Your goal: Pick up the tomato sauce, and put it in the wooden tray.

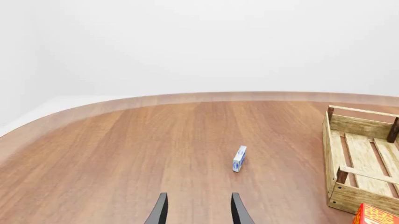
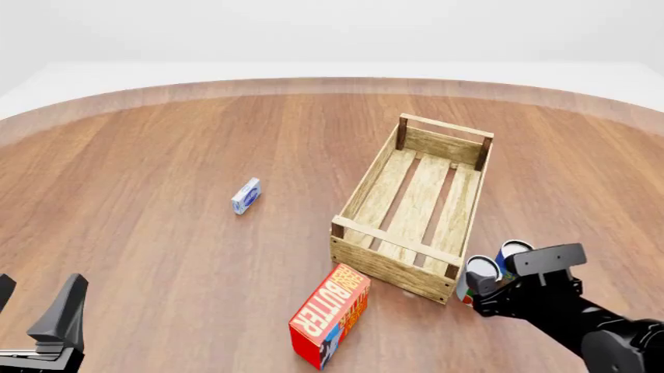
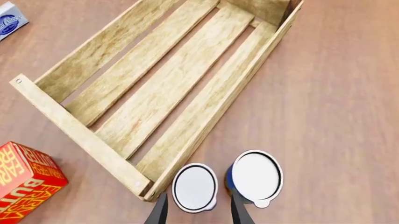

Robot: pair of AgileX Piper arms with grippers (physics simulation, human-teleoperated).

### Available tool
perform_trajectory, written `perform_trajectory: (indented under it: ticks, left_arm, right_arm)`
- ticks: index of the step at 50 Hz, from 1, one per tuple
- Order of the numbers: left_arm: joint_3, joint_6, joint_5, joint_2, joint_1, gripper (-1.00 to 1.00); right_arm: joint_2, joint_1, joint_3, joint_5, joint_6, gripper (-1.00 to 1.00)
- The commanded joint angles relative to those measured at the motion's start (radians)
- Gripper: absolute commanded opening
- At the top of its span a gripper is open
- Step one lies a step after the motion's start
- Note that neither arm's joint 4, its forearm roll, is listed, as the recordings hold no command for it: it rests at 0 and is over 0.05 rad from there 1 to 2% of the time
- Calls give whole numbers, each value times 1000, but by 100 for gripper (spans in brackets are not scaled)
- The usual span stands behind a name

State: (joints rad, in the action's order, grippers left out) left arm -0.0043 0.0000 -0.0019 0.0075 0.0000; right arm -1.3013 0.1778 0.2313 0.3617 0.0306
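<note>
The tomato sauce [image 3: 194, 186] is a small can with a silver-white top, standing upright on the table just outside the near right corner of the wooden tray [image 3: 156, 93]. My right gripper [image 3: 199, 212] is open above it, one finger on each side of the can. In the front view the tomato sauce [image 2: 480, 269] shows just ahead of the right gripper [image 2: 484, 294], beside the wooden tray [image 2: 415, 198]. The tray holds nothing. My left gripper [image 1: 199, 213] is open and holds nothing; it sits at the near left [image 2: 36, 305].
A slightly larger blue can [image 3: 255, 176] stands touching or almost touching the tomato sauce, on the side away from the tray. A red butter box [image 2: 330, 315] lies near the tray's front left corner. A small blue-and-white box [image 2: 246, 196] lies left of the tray.
</note>
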Motion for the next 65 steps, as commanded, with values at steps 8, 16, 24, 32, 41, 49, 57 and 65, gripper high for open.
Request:
perform_trajectory:
  ticks: [8, 16, 24, 32, 41, 49, 57, 65]
  left_arm:
    - [0, 0, 0, 0, 0, 100]
    - [0, 0, 0, 0, 0, 100]
    - [0, 0, 0, 0, 0, 100]
    - [0, 0, 0, 0, 0, 100]
    - [0, 0, 0, 0, 0, 100]
    - [0, 0, 0, 0, 0, 100]
    - [0, 0, 0, 0, 0, 100]
    - [0, 0, 0, 0, 0, 100]
  right_arm:
    - [-57, 7, -9, 52, -8, 100]
    - [-69, 8, -13, 66, -13, 100]
    - [-107, 12, -15, 98, -20, 100]
    - [-117, 11, -21, 112, -24, 100]
    - [-142, 14, -25, 138, -29, 100]
    - [-141, 15, -24, 134, -31, 100]
    - [-137, 16, -25, 128, -30, -100]
    - [-138, 11, -30, 129, -30, -100]
